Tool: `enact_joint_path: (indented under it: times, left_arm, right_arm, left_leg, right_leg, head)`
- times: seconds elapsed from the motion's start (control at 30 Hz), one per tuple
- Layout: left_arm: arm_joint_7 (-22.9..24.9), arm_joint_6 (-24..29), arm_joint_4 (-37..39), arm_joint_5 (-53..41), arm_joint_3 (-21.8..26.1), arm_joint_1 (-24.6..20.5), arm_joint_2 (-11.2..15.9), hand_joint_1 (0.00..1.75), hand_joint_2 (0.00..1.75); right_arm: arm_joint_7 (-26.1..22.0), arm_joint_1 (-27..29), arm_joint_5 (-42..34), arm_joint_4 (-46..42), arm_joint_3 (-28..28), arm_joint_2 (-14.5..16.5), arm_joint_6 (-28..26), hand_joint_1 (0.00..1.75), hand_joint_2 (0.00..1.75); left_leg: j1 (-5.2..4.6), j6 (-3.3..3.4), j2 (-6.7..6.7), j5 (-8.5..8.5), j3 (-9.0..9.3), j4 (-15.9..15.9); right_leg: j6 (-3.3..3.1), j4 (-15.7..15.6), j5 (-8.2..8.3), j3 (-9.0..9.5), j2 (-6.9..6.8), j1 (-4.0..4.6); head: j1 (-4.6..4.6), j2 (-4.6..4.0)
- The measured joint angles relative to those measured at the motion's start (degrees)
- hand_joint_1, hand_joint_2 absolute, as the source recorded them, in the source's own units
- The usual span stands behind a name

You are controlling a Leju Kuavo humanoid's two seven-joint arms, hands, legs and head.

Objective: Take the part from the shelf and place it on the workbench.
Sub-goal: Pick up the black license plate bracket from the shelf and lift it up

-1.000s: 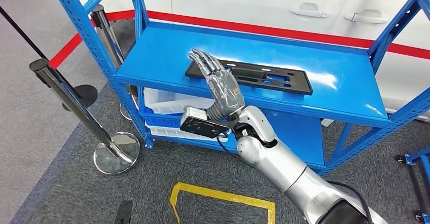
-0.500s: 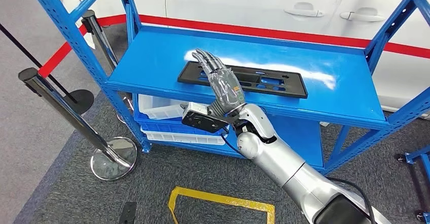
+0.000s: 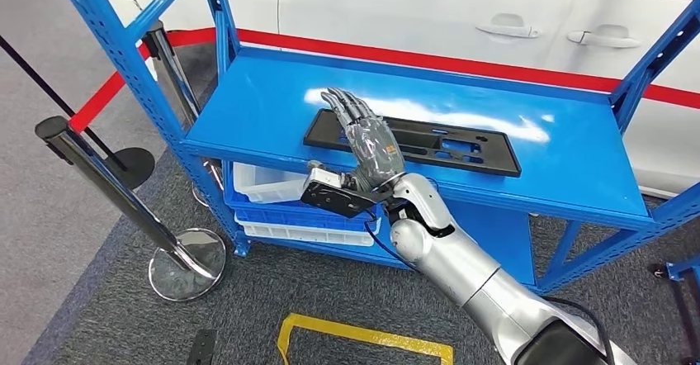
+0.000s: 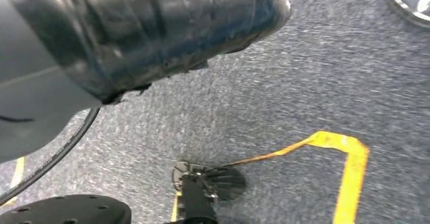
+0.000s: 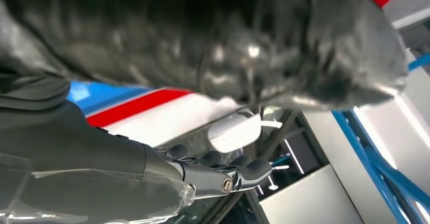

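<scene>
The part is a long flat black panel with cut-outs, lying on the top blue shelf. My right hand reaches in from the shelf's front edge and hovers over the panel's left portion. Its fingers are stretched out straight and hold nothing; whether they touch the panel I cannot tell. The right wrist view shows the same hand with its fingers extended. In the left wrist view, part of my left hand hangs above grey carpet, its fingers hidden.
Blue uprights frame the shelf at its corners. White bins sit on the lower shelf. Chrome barrier posts stand to the left on round bases. A white car is behind. Yellow tape marks the carpet.
The whole picture shifted a little, so the camera moved. My right hand has crept slightly farther over the panel's left portion, fingers still straight.
</scene>
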Motion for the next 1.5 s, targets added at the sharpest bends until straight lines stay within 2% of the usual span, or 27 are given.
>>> enact_joint_path:
  times: [0.07, 0.13, 0.2, 0.23, 0.3, 0.33, 0.37, 0.4, 0.43, 0.5, 0.53, 0.63, 0.7, 0.73, 0.8, 0.83, 0.87, 0.9, 0.93, 1.0, 1.07, 1.2, 1.27, 1.33, 1.4, 1.43, 1.5]
  left_arm:
    - [0.01, 0.01, 0.00, 0.19, -0.16, -0.12, 0.00, 0.00, 0.00]
    - [0.02, 0.03, 0.00, 0.39, -0.27, -0.12, -0.01, 0.00, 0.00]
    - [-0.02, 0.10, 0.00, 0.50, -0.37, -0.10, -0.01, 0.00, 0.00]
    - [-0.04, 0.14, 0.00, 0.55, -0.45, -0.11, 0.00, 0.00, 0.00]
    - [-0.09, 0.17, 0.00, 0.67, -0.60, -0.05, 0.00, 0.00, 0.00]
    - [-0.12, 0.17, 0.00, 0.77, -0.65, 0.05, 0.00, 0.00, 0.00]
    - [-0.16, 0.17, 0.00, 0.86, -0.66, 0.16, -0.01, 0.00, 0.00]
    - [-0.22, 0.16, 0.00, 0.96, -0.67, 0.25, -0.01, 0.00, 0.00]
    - [-0.26, 0.15, 0.00, 1.02, -0.67, 0.28, -0.01, 0.00, 0.00]
    - [-0.29, 0.04, 0.00, 1.08, -0.70, 0.22, 0.00, 0.00, 0.00]
    - [-0.28, -0.04, 0.00, 1.08, -0.74, 0.13, -0.01, 0.00, 0.00]
    - [-0.23, -0.19, 0.00, 1.09, -0.89, 0.08, -0.03, 0.00, 0.00]
    - [-0.21, -0.20, 0.00, 1.07, -0.93, 0.13, -0.03, 0.00, 0.00]
    - [-0.19, -0.21, 0.00, 1.05, -0.95, 0.07, -0.03, 0.00, 0.00]
    - [-0.15, -0.26, 0.00, 1.02, -1.03, -0.06, -0.04, 0.00, 0.00]
    - [-0.12, -0.30, 0.00, 1.00, -1.07, -0.07, -0.06, 0.00, 0.00]
    - [-0.09, -0.34, 0.00, 0.98, -1.10, -0.03, -0.08, 0.00, 0.00]
    - [-0.05, -0.40, 0.00, 0.97, -1.10, 0.02, -0.10, 0.00, 0.00]
    - [0.00, -0.45, 0.00, 0.97, -1.11, 0.06, -0.11, 0.00, 0.00]
    - [0.10, -0.62, 0.00, 0.98, -1.13, 0.06, -0.19, 0.00, 0.00]
    - [0.18, -0.77, 0.00, 1.01, -1.17, -0.11, -0.29, 0.00, 0.00]
    - [0.24, -0.88, 0.00, 1.07, -1.26, -0.19, -0.61, 0.00, 0.00]
    - [0.24, -0.88, 0.00, 1.08, -1.34, -0.28, -0.62, 0.00, 0.00]
    - [0.23, -0.88, 0.00, 1.10, -1.56, -0.26, -0.64, 0.00, 0.00]
    - [0.24, -0.90, 0.00, 1.15, -1.71, -0.01, -0.67, 0.00, 0.00]
    - [0.27, -0.92, 0.00, 1.20, -1.73, 0.07, -0.68, 0.00, 0.00]
    - [0.48, -1.02, 0.00, 1.28, -1.83, 0.08, -0.69, 0.00, 0.00]
  right_arm:
    - [0.19, -0.15, 0.04, 0.00, 0.00, -0.20, 0.15, 0.00, 0.00]
    - [0.36, -0.22, 0.08, -0.07, 0.00, -0.49, 0.30, 0.00, 0.00]
    - [0.59, -0.36, 0.37, -0.27, 0.00, -0.81, 0.32, 0.00, 0.00]
    - [0.74, -0.43, 0.65, -0.39, 0.00, -0.94, 0.31, 0.00, 0.00]
    - [1.14, -0.42, 1.17, -0.48, 0.00, -1.19, 0.32, 0.00, 0.00]
    - [1.34, -0.25, 1.32, -0.49, 0.00, -1.34, 0.40, 0.00, 0.44]
    - [1.57, -0.08, 1.38, -0.49, 0.00, -1.51, 0.55, 0.00, 0.87]
    - [1.79, 0.06, 1.41, -0.49, 0.00, -1.67, 0.78, 0.00, 1.31]
    - [1.96, 0.12, 1.41, -0.49, 0.00, -1.81, 1.11, 0.00, 1.75]
    - [2.13, 0.07, 1.41, -0.49, 0.00, -2.03, 1.81, 0.00, 1.75]
    - [2.14, 0.02, 1.41, -0.49, 0.00, -2.12, 2.11, 0.00, 1.75]
    - [2.11, -0.01, 1.46, -0.49, 0.00, -2.34, 2.74, 0.00, 1.75]
    - [1.95, -0.05, 1.71, -0.48, 0.00, -2.49, 3.48, 0.00, 1.75]
    - [1.82, -0.11, 1.85, -0.46, 0.00, -2.56, 3.91, 0.00, 1.75]
    - [1.55, -0.13, 2.00, -0.33, 0.00, -2.65, 4.54, 0.00, 1.75]
    - [1.36, -0.05, 2.01, -0.20, 0.00, -2.69, 4.74, 0.00, 1.75]
    - [1.16, 0.05, 1.97, -0.03, 0.00, -2.73, 4.93, 0.00, 1.75]
    - [0.98, 0.11, 1.93, 0.15, 0.00, -2.77, 5.10, 0.00, 1.75]
    - [0.80, 0.10, 1.87, 0.35, 0.00, -2.79, 5.28, 0.00, 1.75]
    - [0.29, -0.03, 1.54, 0.87, 0.00, -2.79, 5.55, 0.00, 1.75]
    - [-0.26, -0.27, 1.08, 1.50, 0.00, -2.76, 5.62, 0.00, 1.75]
    - [-0.69, -0.66, 0.89, 2.52, 0.00, -2.64, 5.63, 0.00, 1.75]
    - [-0.81, -0.85, 0.88, 2.87, 0.00, -2.56, 5.63, 0.00, 1.75]
    - [-0.89, -0.93, 0.88, 3.37, 0.00, -2.53, 5.63, 0.00, 1.75]
    - [-1.06, -0.89, 0.94, 4.11, 0.00, -2.47, 5.62, 0.00, 1.75]
    - [-1.22, -0.89, 1.02, 4.61, 0.00, -2.38, 5.62, 0.00, 1.75]
    - [-1.68, -0.90, 1.23, 5.66, 0.00, -2.15, 5.61, 0.00, 1.75]
  left_leg:
    - [-0.01, -0.48, 0.03, -0.51, 0.24, -0.02]
    - [0.16, -1.03, 0.12, -0.84, 0.33, -0.16]
    - [0.23, -1.66, 0.22, -1.84, -0.42, 1.85]
    - [0.29, -1.96, 0.25, -2.89, -1.80, 4.56]
    - [0.49, -2.44, 0.25, -5.13, -6.29, 12.03]
    - [0.59, -2.61, 0.26, -5.42, -8.44, 14.89]
    - [0.67, -2.71, 0.26, -4.70, -9.78, 15.95]
    - [0.73, -2.74, 0.26, -2.84, -10.01, 14.78]
    - [0.77, -2.69, 0.27, -0.21, -9.14, 11.58]
    - [0.68, -2.34, 0.28, 3.86, -6.18, 3.89]
    - [0.54, -1.99, 0.26, 4.52, -5.07, 1.46]
    - [0.35, -0.76, 0.14, 3.67, -3.94, -0.31]
    - [0.46, -0.02, 0.10, 3.29, -3.10, -0.62]
    - [0.48, 0.32, 0.10, 3.08, -2.65, -0.72]
    - [0.40, 0.76, 0.11, 2.51, -2.10, -0.74]
    - [0.36, 0.84, 0.09, 2.18, -1.83, -0.71]
    - [0.34, 0.84, 0.07, 1.81, -1.48, -0.67]
    - [0.32, 0.80, 0.03, 1.40, -1.02, -0.63]
    - [0.31, 0.73, 0.00, 0.94, -0.41, -0.60]
    - [0.28, 0.49, -0.04, -0.03, 0.88, -0.62]
    - [0.23, 0.02, -0.07, -0.71, 1.35, -0.63]
    - [0.17, -1.03, 0.00, -1.11, 1.04, 0.84]
    - [0.30, -1.47, 0.11, -1.98, -1.55, 5.38]
    - [0.47, -1.97, 0.15, -4.23, -6.39, 12.28]
    - [0.58, -2.26, 0.16, -4.99, -9.76, 14.97]
    - [0.62, -2.28, 0.16, -3.46, -9.71, 13.03]
    - [0.68, -2.13, 0.20, 1.92, -7.56, 5.60]
  right_leg:
    - [-0.34, -2.90, 0.07, 1.50, 0.05, 0.34]
    - [-0.59, -3.41, -0.22, 1.93, 0.18, 0.28]
    - [-1.01, -3.94, -0.44, 2.69, 0.26, -0.04]
    - [-1.19, -4.17, -0.62, 3.16, 0.25, -0.22]
    - [-1.44, -4.22, -1.21, 3.82, 0.21, -0.23]
    - [-1.42, -4.21, -1.56, 4.21, 0.23, -0.23]
    - [-1.38, -4.20, -1.95, 4.67, 0.28, -0.23]
    - [-1.30, -4.19, -2.40, 5.25, 0.33, -0.25]
    - [-1.18, -4.19, -2.88, 5.93, 0.37, -0.26]
    - [-0.69, -4.16, -3.87, 7.02, 0.46, -0.20]
    - [-0.38, -4.23, -4.23, 7.32, 0.51, -0.14]
    - [0.51, -4.13, -4.61, 7.75, 0.58, -0.02]
    - [1.00, -2.21, -5.45, 7.16, 0.47, -0.14]
    - [1.21, 0.26, -6.44, 5.85, 0.40, -0.23]
    - [1.51, 7.63, -9.09, 1.22, 0.32, -0.29]
    - [1.54, 10.79, -9.97, -1.24, 0.32, -0.29]
    - [1.55, 12.32, -9.88, -2.97, 0.32, -0.30]
    - [1.48, 11.73, -8.58, -3.61, 0.32, -0.30]
    - [1.33, 9.17, -6.18, -3.20, 0.32, -0.29]
    - [0.92, 1.62, -0.94, -0.83, 0.31, -0.20]
    - [0.46, -3.02, 0.68, 0.70, 0.25, 0.10]
    - [-0.65, -4.09, 0.34, 1.96, 0.26, 0.05]
    - [-1.17, -4.30, -0.07, 2.85, 0.18, -0.13]
    - [-1.48, -4.32, -0.73, 3.54, 0.11, -0.12]
    - [-1.51, -4.27, -1.40, 4.28, 0.16, -0.12]
    - [-1.45, -4.22, -1.76, 4.76, 0.21, -0.13]
    - [-1.19, -4.12, -2.61, 5.79, 0.26, -0.15]
  head:
    - [-0.04, 0.00]
    - [-0.05, 0.00]
    - [-0.10, 0.00]
    - [-0.14, 0.00]
    - [-0.18, 0.00]
    - [-0.17, 0.00]
    - [-0.17, 0.00]
    - [-0.17, 0.00]
    - [-0.17, 0.00]
    - [-0.17, 0.00]
    - [-0.17, 0.00]
    - [-0.01, 0.00]
    - [0.12, 0.00]
    - [0.18, 0.00]
    - [0.25, 0.00]
    - [0.27, 0.00]
    - [0.27, 0.00]
    - [0.29, 0.00]
    - [0.29, 0.00]
    - [0.26, 0.00]
    - [0.25, 0.00]
    - [0.23, 0.00]
    - [0.08, 0.00]
    - [-0.01, 0.00]
    - [0.00, 0.00]
    - [0.00, 0.00]
    - [0.01, 0.00]
